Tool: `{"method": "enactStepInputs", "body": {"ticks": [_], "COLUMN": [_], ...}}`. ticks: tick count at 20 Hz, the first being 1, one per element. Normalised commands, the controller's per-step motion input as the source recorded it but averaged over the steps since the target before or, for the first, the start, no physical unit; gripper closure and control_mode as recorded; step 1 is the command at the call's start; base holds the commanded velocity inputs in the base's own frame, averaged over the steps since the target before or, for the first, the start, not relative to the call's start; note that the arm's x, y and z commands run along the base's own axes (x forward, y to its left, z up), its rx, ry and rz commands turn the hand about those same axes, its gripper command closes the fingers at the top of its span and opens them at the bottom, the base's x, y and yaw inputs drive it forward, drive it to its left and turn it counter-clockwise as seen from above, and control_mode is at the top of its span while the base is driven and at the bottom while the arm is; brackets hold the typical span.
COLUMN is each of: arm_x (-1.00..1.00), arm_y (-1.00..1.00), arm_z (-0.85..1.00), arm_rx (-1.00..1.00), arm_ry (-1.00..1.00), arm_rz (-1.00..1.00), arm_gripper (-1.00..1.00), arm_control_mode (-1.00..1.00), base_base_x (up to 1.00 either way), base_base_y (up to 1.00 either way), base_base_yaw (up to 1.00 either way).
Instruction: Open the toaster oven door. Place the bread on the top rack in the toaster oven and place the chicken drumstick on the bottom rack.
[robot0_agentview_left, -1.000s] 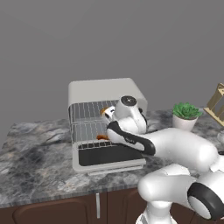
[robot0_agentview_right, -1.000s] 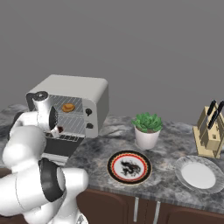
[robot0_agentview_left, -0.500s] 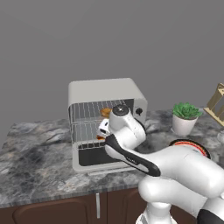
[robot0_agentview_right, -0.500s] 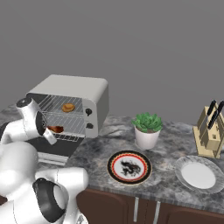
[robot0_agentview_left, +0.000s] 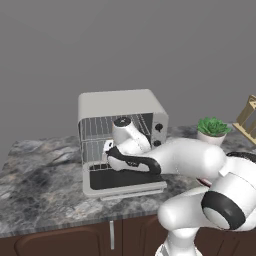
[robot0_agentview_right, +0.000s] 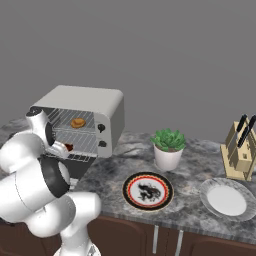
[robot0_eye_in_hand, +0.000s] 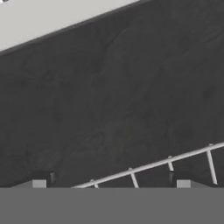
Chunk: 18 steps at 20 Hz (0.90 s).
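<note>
The light-grey toaster oven (robot0_agentview_left: 120, 102) (robot0_agentview_right: 87, 97) stands on the counter with its door (robot0_agentview_left: 125, 179) folded down flat. The bread (robot0_agentview_right: 77, 122) lies on the top rack (robot0_agentview_right: 90, 126). The chicken drumstick (robot0_agentview_right: 68, 147) lies on the bottom rack (robot0_agentview_right: 85, 153). My gripper (robot0_agentview_left: 108, 148) hangs open and empty in front of the oven mouth, pointing down at the door. In the hand view the gripper (robot0_eye_in_hand: 111, 183) looks onto the door's dark glass (robot0_eye_in_hand: 113, 96), with a rack's wire edge (robot0_eye_in_hand: 148, 166) between the fingertips. In the left base view my hand hides the bread.
Right of the oven stand a potted plant (robot0_agentview_right: 167, 147) (robot0_agentview_left: 212, 129), a patterned plate (robot0_agentview_right: 148, 191), a white plate (robot0_agentview_right: 229, 199) and a knife block (robot0_agentview_right: 240, 150). The marble counter (robot0_agentview_left: 35, 175) runs on to the left of the oven.
My hand has swung from the oven's right side leftward across its mouth and tipped down over the door. The gripper stayed open. Bread and drumstick have not moved.
</note>
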Motion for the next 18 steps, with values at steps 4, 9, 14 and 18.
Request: {"method": "enactStepInputs", "body": {"ticks": [4, 9, 14, 18], "arm_x": [0.04, -0.08, -0.12, -0.47], "arm_y": [0.01, -0.17, -0.22, -0.13], "arm_z": [-0.38, -0.22, -0.26, 0.09], "arm_rx": [-0.05, -0.01, 0.00, 0.01], "arm_ry": [0.01, 0.00, -0.01, -0.04], "arm_rz": [0.13, 0.07, 0.02, 0.05], "arm_gripper": [-1.00, -1.00, -1.00, -1.00], "arm_control_mode": [-1.00, -1.00, -1.00, -1.00], "base_base_x": [0.00, 0.00, 0.00, 0.00], "base_base_y": [0.00, 0.00, 0.00, 0.00], "base_base_yaw": [0.00, 0.00, 0.00, 0.00]}}
